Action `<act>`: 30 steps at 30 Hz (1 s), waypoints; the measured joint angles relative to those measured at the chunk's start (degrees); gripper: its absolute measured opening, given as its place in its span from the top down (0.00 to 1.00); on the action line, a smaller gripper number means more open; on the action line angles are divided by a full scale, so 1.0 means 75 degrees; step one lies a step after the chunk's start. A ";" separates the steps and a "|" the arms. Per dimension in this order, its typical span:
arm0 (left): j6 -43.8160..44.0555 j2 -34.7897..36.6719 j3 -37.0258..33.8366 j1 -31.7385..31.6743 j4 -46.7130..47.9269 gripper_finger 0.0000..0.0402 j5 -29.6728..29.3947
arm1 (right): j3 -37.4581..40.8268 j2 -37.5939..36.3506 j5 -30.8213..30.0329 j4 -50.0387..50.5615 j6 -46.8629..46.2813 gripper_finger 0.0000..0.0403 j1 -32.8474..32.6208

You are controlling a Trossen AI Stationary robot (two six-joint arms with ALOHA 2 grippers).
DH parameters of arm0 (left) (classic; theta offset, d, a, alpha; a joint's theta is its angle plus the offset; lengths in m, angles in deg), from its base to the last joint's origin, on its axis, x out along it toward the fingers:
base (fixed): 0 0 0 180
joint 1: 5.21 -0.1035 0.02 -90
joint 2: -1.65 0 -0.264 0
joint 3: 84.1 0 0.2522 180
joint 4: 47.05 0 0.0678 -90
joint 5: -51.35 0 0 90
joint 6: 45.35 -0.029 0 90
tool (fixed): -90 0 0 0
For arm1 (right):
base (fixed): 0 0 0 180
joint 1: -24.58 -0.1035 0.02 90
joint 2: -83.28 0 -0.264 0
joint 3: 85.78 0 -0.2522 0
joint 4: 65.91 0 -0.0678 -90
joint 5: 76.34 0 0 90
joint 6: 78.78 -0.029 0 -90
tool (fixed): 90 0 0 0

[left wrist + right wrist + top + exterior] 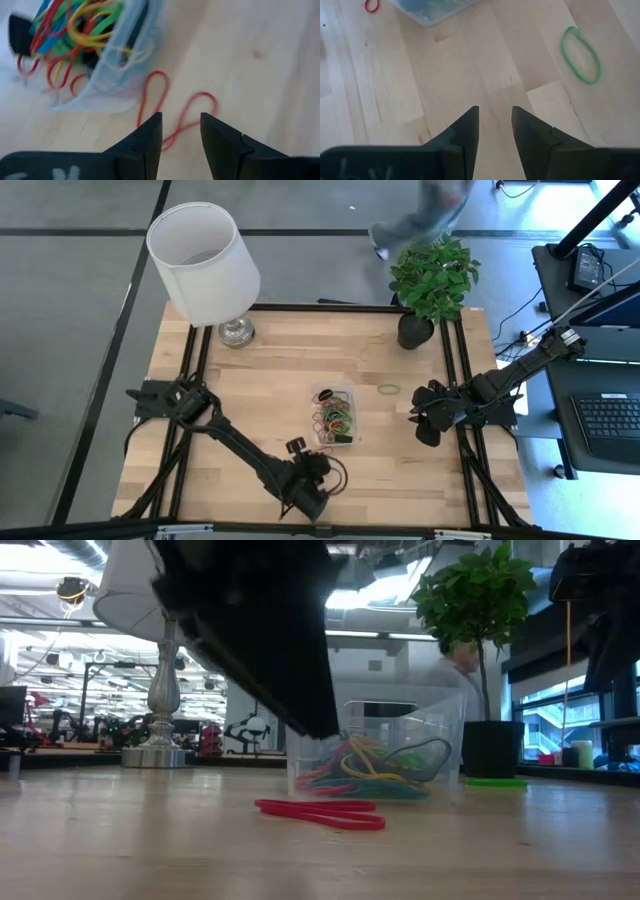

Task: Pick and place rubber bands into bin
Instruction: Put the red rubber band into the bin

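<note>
Wooden table [260,370] carries all you need, with a white lamp [205,265] and a potted plant [432,280] at its far edge. Your bin [335,415] stands near the middle and holds a heap of coloured rubber bands [375,770]. Your left gripper [181,131] is at the near side of the bin, its fingers apart and gripping nothing; a red band [172,112] lies twisted on the wood just beyond its tips, beside the bin wall. Your right gripper [495,122] waits at the right side of the table, fingers also apart and empty. A green band [580,55] lies on the wood between it and the bin
</note>
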 joint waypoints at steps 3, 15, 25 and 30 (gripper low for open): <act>0.0850 -0.0009 -0.0154 -0.0141 0.0179 0.68 -0.0092 | 0.0000 0.0000 -0.0033 0.0000 -0.0017 0.70 -0.0003; 0.0580 -0.0004 -0.0247 -0.0520 0.0404 0.68 0.1198 | 0.0000 0.0000 -0.0058 0.0002 -0.0143 0.70 -0.0003; 0.1064 -0.0526 -0.0206 -0.0654 0.0422 0.69 0.1582 | 0.0000 0.0000 -0.0064 0.0000 -0.0211 0.70 -0.0003; 0.0956 -0.0427 -0.0136 -0.0589 0.0365 0.86 0.1612 | 0.0000 0.0000 -0.0064 0.0000 -0.0230 0.70 -0.0003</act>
